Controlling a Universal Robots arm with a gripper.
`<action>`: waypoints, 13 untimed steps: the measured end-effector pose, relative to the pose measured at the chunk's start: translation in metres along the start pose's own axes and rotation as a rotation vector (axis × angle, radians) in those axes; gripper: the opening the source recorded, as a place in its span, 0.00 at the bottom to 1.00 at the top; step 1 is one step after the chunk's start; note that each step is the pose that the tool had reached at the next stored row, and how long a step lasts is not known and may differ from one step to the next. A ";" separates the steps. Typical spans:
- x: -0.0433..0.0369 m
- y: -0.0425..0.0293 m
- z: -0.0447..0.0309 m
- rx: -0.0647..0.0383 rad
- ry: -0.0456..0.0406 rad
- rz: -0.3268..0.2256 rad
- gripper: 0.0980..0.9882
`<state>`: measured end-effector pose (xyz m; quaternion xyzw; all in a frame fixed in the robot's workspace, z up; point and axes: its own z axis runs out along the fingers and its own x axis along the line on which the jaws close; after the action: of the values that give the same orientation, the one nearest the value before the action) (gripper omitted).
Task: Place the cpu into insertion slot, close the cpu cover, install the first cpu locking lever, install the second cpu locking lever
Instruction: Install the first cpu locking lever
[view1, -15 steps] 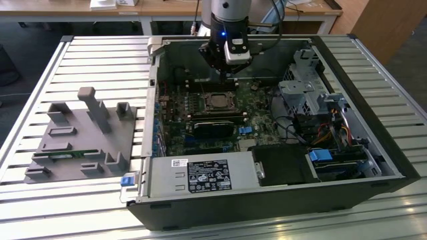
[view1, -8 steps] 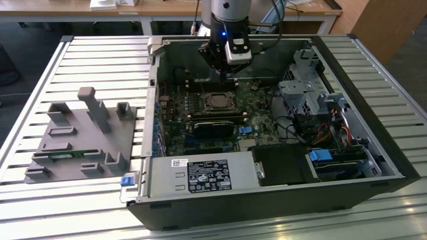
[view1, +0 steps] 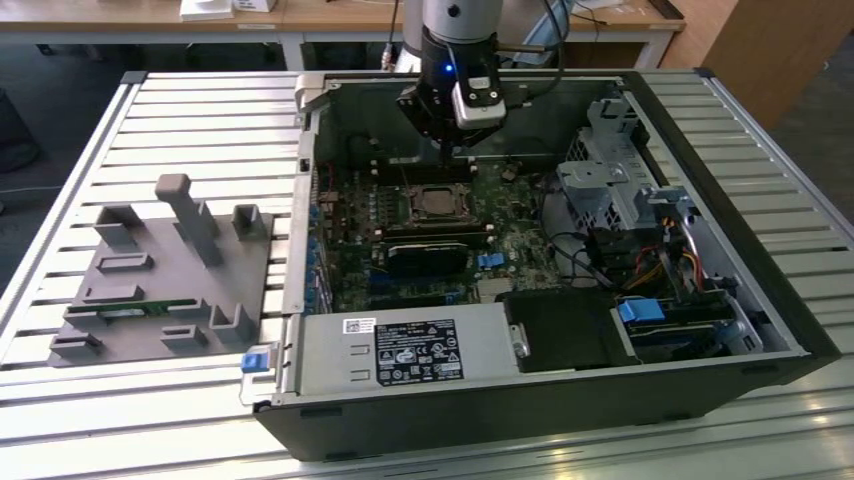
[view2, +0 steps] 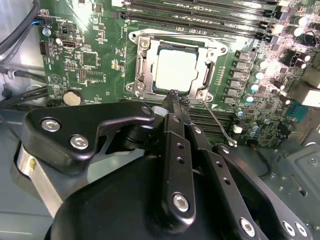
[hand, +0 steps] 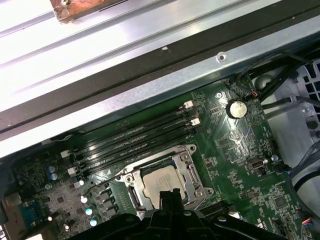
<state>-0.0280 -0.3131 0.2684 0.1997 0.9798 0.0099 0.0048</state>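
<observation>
The cpu (view2: 175, 70), a square chip with a dull silver top, lies in the insertion slot (view2: 134, 35) on the green board. The silvery cpu cover (view2: 212, 55) lies flat around it as a frame. My gripper (view2: 174, 97) hangs just above the socket's edge with its black fingers pressed together, and I see nothing between them. A thin wire locking lever (view2: 219, 121) sticks out from the socket's corner beside the fingertips. In the first wrist view the gripper (hand: 170, 195) overlaps the edge of the cpu (hand: 159, 181). In the exterior view the gripper (view1: 457, 160) is over the socket (view1: 434, 202).
The board sits inside an open black computer case (view1: 534, 410) on a slatted metal table (view1: 200, 120). Long black memory slots (hand: 135, 137) run beside the socket. Cables and a drive cage (view1: 614, 190) fill the exterior view's right. A grey fixture (view1: 160, 270) stands at the exterior view's left.
</observation>
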 end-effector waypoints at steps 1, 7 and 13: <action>0.0000 0.0000 0.0000 0.000 0.0001 -0.004 0.02; 0.0000 0.0000 0.0000 0.000 0.0005 -0.023 0.02; 0.0015 -0.0007 0.0000 0.000 0.0005 -0.025 0.02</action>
<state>-0.0297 -0.3131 0.2684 0.1874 0.9822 0.0099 0.0048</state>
